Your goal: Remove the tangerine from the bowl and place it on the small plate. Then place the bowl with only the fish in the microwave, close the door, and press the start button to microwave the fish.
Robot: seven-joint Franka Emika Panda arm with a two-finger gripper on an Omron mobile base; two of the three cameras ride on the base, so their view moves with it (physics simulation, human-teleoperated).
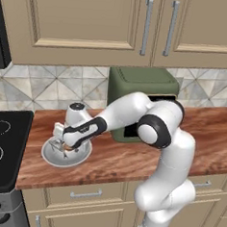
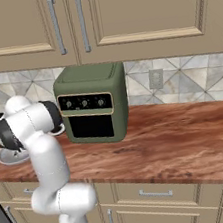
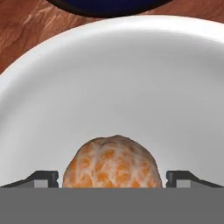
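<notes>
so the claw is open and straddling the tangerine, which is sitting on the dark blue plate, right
Not quite. The claw is open and straddling the tangerine, but the fruit sits in the white bowl, not on the dark blue plate. The hand view shows the plate lying beyond the bowl's rim.

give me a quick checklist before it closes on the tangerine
1. Jaws open: ok. The gripper has one fingertip on each side of the fruit.
2. Tangerine centred between the fingertips: ok, in the hand view.
3. Tangerine in the bowl: ok, it sits on the white inside.
4. Fish out of the closing path: cannot tell, no fish shows in the hand view.
5. Small plate ready as the drop spot: cannot tell, just its dark edge shows past the bowl's rim.
6. Bowl steady on the counter: ok, it rests flat on the wood.
</notes>
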